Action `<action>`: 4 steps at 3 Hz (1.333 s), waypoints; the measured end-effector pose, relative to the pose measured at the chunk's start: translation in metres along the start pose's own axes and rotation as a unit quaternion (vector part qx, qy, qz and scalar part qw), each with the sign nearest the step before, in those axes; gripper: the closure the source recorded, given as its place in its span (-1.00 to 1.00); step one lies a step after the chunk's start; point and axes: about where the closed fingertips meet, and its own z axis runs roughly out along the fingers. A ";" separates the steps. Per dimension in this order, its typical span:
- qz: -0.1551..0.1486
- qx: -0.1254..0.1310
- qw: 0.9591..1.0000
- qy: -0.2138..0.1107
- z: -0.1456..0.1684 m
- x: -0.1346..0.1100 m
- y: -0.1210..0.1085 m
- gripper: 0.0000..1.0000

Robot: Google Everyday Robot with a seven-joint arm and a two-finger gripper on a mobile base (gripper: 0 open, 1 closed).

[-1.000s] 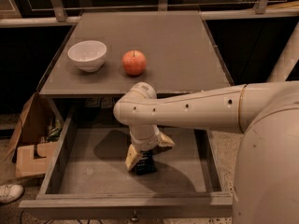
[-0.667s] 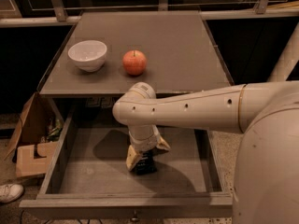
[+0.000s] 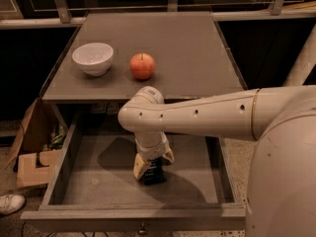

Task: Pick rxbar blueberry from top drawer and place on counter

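In the middle of the top drawer [image 3: 94, 186], low over its grey floor, the gripper [image 3: 153, 163] is down on the rxbar blueberry [image 3: 155, 175]. The dark wrapper shows just under the jaws and toward 6 o'clock of them. Whether the jaws are apart or already clamped on the bar you cannot tell from this view, so treat the grasp as unproven.

The arm [image 3: 197, 115] comes in from 3 o'clock, crosses above the drawer and bends straight down at the wrist. That puts you, by my reading, at the picking step: the bar is reached but not yet out of the drawer, and nothing of the placing is done.

At 12 o'clock of the drawer lies the desk [image 3: 197, 48]. On it an apple [image 3: 142, 65] stands almost straight at 12 o'clock from the jaws, and a white bowl [image 3: 93, 58] sits near it toward 11 o'clock. The desk's half toward 1 o'clock shows bare grey.

Next, make sure the grip is firm, then lift straight up until the bar clears the drawer's walls and the desk's front edge. Carry it toward 1 o'clock, away from apple and bowl. A flat, slick wrapper may slip, so raise it slowly.
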 end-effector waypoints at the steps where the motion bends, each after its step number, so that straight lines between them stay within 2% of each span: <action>1: 0.000 0.000 1.000 0.000 0.000 0.000 0.000 0.77; 2: 0.000 0.000 1.000 0.000 0.000 0.000 0.000 1.00; 4: 0.000 0.000 1.000 -0.003 -0.017 0.004 -0.002 1.00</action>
